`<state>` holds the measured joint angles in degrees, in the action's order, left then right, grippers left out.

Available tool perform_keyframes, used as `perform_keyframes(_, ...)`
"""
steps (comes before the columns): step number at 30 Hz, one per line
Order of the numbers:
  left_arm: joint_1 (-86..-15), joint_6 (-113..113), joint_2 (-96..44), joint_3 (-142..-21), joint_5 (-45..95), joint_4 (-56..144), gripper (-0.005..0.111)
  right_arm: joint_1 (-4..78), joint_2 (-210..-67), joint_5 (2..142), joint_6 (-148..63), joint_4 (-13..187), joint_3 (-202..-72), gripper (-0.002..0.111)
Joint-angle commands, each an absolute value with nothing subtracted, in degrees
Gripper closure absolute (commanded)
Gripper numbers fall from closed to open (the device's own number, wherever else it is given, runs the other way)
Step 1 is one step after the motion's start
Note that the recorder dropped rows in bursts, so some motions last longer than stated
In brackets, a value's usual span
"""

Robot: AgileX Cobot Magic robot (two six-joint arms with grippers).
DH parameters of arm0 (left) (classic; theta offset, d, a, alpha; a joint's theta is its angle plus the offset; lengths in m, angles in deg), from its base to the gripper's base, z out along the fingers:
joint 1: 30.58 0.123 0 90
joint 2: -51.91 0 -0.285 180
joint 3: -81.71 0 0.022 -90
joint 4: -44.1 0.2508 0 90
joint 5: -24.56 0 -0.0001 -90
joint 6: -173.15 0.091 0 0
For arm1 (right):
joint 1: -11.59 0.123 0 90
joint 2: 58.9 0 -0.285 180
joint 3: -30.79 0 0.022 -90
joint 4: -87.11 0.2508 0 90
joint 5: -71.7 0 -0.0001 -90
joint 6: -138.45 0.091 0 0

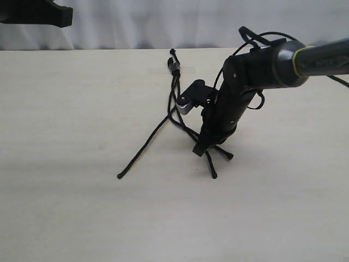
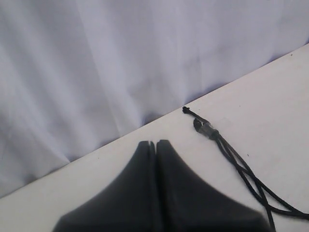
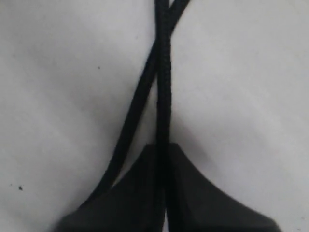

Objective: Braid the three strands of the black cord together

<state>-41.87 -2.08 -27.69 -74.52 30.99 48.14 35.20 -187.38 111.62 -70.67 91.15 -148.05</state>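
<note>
One black cord (image 1: 174, 66) lies on the desk (image 1: 65, 207), its bound top at the upper centre of the exterior view. Its three strands (image 1: 136, 157) fan down toward the middle. One runs off to the lower left, and two end beneath the right hand (image 1: 199, 149), which is clenched on one of them. The left hand (image 2: 155, 143), raised at upper left, is pinched closed on nothing.

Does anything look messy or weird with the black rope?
Nothing looks broken, but the black cord is untidy. One strand sprawls away alone to the left in the exterior view, while the other two strands cross by the right gripper, which is shut on one. No neat braid shows.
</note>
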Motion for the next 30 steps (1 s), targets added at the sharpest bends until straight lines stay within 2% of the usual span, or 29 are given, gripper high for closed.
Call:
perform_keyframes(1,-41.73,-2.39,-27.41,-74.36,30.09,47.82,0.107,36.58,-188.48,119.64,-76.43,101.3,-147.62,0.104)
perform_keyframes(6,-41.73,-2.39,-27.41,-74.36,30.19,47.82,0.107,42.22,-188.25,124.23,-91.9,114.32,-147.74,0.104)
perform_keyframes(11,-41.73,-2.39,-27.41,-74.36,30.19,47.82,0.107,43.73,-187.34,123.45,-90.94,112.79,-149.1,0.104)
perform_keyframes(23,-41.73,-2.39,-27.41,-74.36,30.19,47.82,0.107,37.33,-181.13,119.97,-80.54,100.32,-149.33,0.104)
perform_keyframes(30,-41.73,-2.39,-27.41,-74.36,30.19,47.82,0.107,34.94,-182.55,119.7,-78.68,103.24,-149.13,0.103)
